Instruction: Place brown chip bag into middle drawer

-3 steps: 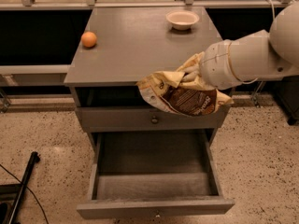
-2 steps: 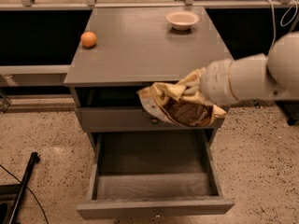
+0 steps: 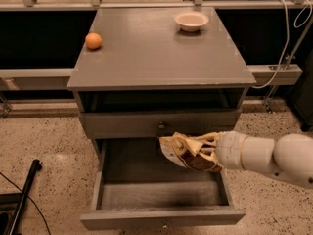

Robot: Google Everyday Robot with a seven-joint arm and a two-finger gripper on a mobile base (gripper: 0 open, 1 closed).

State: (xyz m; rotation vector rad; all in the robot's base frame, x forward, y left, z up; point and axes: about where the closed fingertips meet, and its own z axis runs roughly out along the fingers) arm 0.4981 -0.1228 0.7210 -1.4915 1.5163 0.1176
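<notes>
Extending in from the right, the pincer (image 3: 208, 150) grips the crumpled brown chip bag (image 3: 183, 153), fingers closed around it, above the right rear of the open middle drawer (image 3: 146, 196). On the desk (image 3: 161, 58) sit an orange fruit (image 3: 93, 40) and a white bowl (image 3: 191, 20), well apart.

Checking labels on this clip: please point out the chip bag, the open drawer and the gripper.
chip bag (image 3: 193, 161), camera view, dark foil middle.
open drawer (image 3: 146, 192), camera view, bare floor.
gripper (image 3: 198, 148), camera view, between fingertips, shut on the chip bag above the drawer's right side.
</notes>
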